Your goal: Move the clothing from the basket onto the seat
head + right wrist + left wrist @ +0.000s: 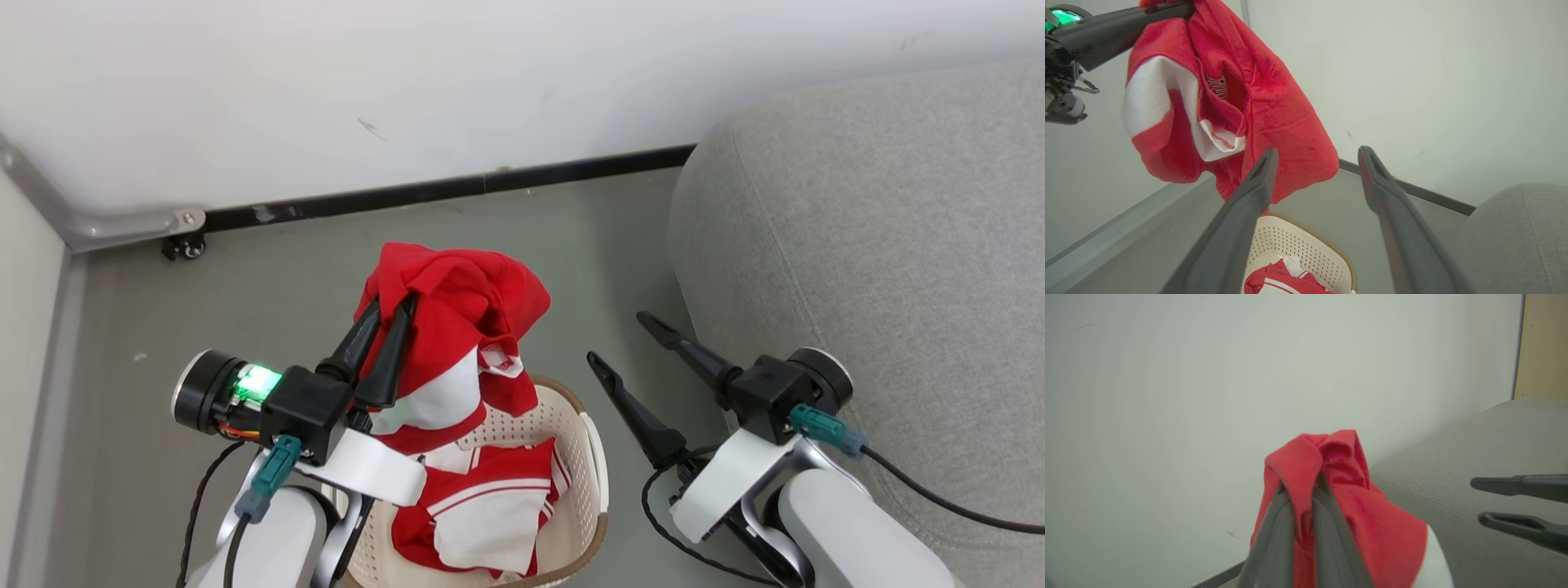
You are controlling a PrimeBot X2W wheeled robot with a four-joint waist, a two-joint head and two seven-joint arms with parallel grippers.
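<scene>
The left gripper (pixel 393 304) clamps a red garment (pixel 469 298) above the far rim of the basket (pixel 594 465); more clothing (pixel 490 510) lies inside. The right gripper (pixel 618 337), spread wide and empty, hovers over open floor (pixel 620 253) between the basket and the rounded edge of the seat (pixel 882 245).

plain white wall (pixel 490 82) across the back, w/ a short dark scuff mark (pixel 371 128) on it. glossy black baseboard strip (pixel 457 189) runs along its foot, meeting the smooth grey-green floor (pixel 269 294). silver metal rail (pixel 122 222) w/ a screwed bracket at left corner; small black round fitting (pixel 184 247) just below it. pale beige panel (pixel 24 327) down left edge. tan wood-look panel (pixel 1541 347) at upper right in left wrist view.
</scene>
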